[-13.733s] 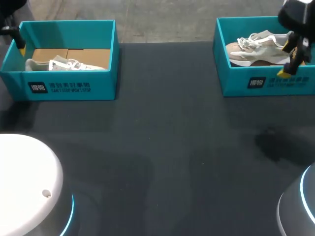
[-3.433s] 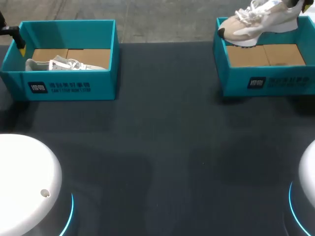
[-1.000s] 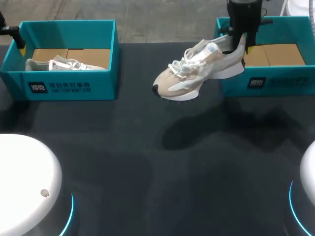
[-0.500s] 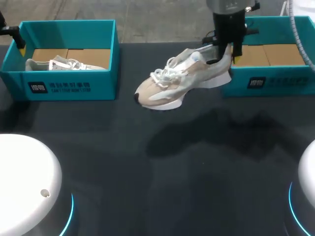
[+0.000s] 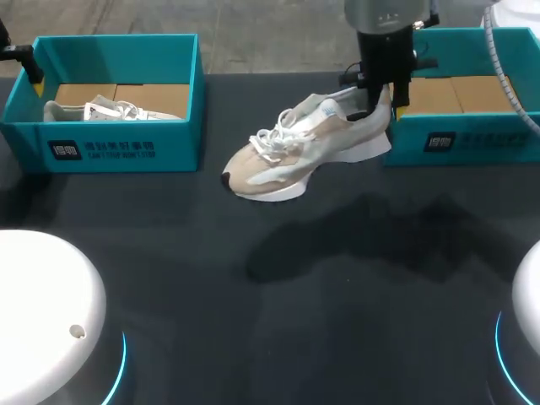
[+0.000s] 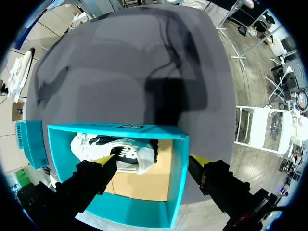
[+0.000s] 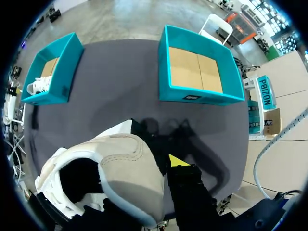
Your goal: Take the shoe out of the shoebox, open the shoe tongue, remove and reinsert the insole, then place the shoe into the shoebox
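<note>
Nearest me, the dark table (image 5: 253,321) carries only the shadow of what hangs above it, so I judge the shoe (image 5: 304,152) is not down yet. A second ago it hung closer to the right shoebox (image 5: 472,143). Now it is out over the middle of the table, toe tipped down and pointing toward the left side. The right gripper (image 5: 381,99) has it pinched at the heel collar, one yellow tip outside the heel in its own wrist view. Seconds back this shoe lay in that box, which now shows only bare cardboard. That looks like the first step done, with setting down and opening the tongue next. Farther off, the left gripper (image 6: 153,162) hangs with fingers spread above the left shoebox (image 5: 118,148), where a second shoe (image 5: 110,110) lies untouched.
</note>
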